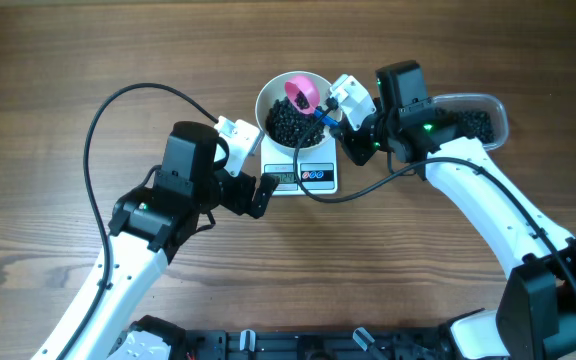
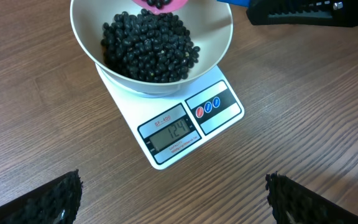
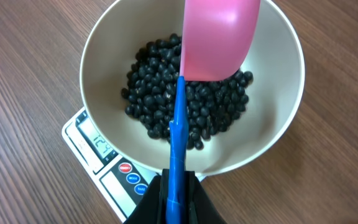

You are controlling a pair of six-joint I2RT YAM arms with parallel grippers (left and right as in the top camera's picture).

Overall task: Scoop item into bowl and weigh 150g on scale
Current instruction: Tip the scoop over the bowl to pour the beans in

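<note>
A loose heap of small, glossy black round beads (image 2: 151, 46) is seen in the deep, round, plain white bowl (image 3: 104, 81), which stands on the small white square kitchen scale (image 2: 126, 102). The bowl covers the scale's 12 o'clock half, and the grey digital display (image 2: 169, 135) at the 6 o'clock edge reads 124, so a modest top-up is judged to be needed.

A pink plastic scoop (image 3: 219, 37) on a thin blue handle (image 3: 178, 124) is held over the bowl's 12 o'clock side, tilted only partway. A few beads can be made out in its mouth from the left wrist view. The jaws of the right gripper (image 3: 178, 190) are clamped tight on the handle's end.

The left gripper (image 2: 173, 202) hovers near the scale's 8 o'clock corner with its jaws spread fully apart and nothing between them.

More beads are kept in the clear rounded-rectangular plastic tub (image 1: 503, 115), at 3 o'clock from the bowl on the wooden counter (image 1: 68, 60).

The beads are judged to be hard, light and slippery. They would roll and scatter freely, so they cannot sensibly be pinched and are best taken by the scoop. The handle looks stiff but narrow, and a firm hold near its end, as now, is judged apt. Small tilts are advised, since a heap like this tends to pour out all at once. The bowl should not be pressed, or the reading could be upset.
</note>
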